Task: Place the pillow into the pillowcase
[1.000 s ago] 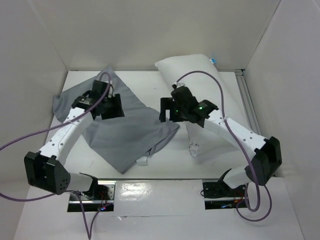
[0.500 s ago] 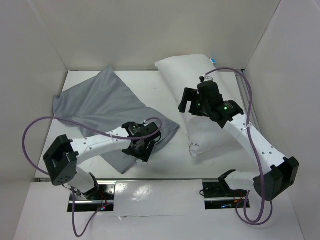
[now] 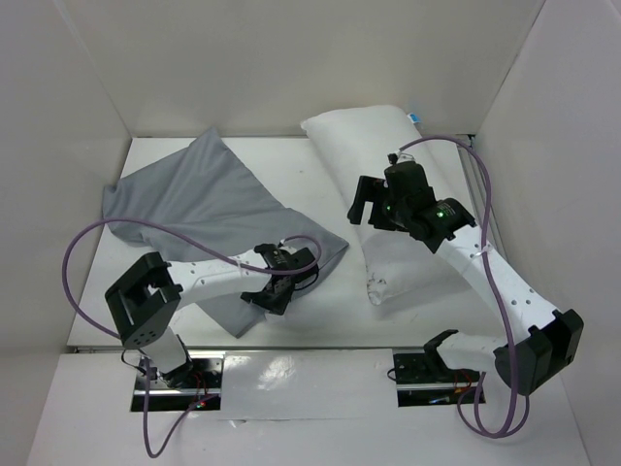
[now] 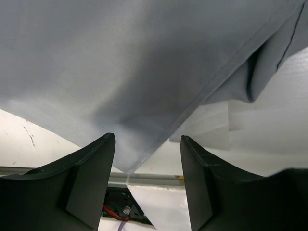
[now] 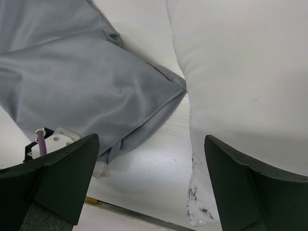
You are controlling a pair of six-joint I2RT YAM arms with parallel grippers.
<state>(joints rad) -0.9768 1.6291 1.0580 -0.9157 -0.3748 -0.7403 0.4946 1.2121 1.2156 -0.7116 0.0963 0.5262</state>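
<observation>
Blue-grey pillowcase (image 3: 194, 199), thin and limp, is lying beside the plump, soft pillow (image 3: 359, 146); left gripper (image 4: 147, 142) is gaping at its near hem, probably the best hold, right gripper (image 5: 150, 144) gaping above the pillow.

White walls (image 3: 291, 58) close the table (image 3: 330, 316) on the far, left and right sides, and a metal rail (image 3: 478, 189) runs along the right edge. The pillow (image 3: 364, 136) fills the far right corner; the pillowcase (image 3: 204, 199) covers the left half. Between them a wedge of bare table opens toward the back wall. It narrows where the pillowcase's corner comes just beside the pillow, then widens toward the near edge. The left gripper (image 4: 147, 144), jaws apart, straddles the pillowcase's near edge. The right gripper (image 5: 151, 142), spread wide, hangs over the narrow gap. A purple cable (image 3: 82, 248) loops over the left side.
</observation>
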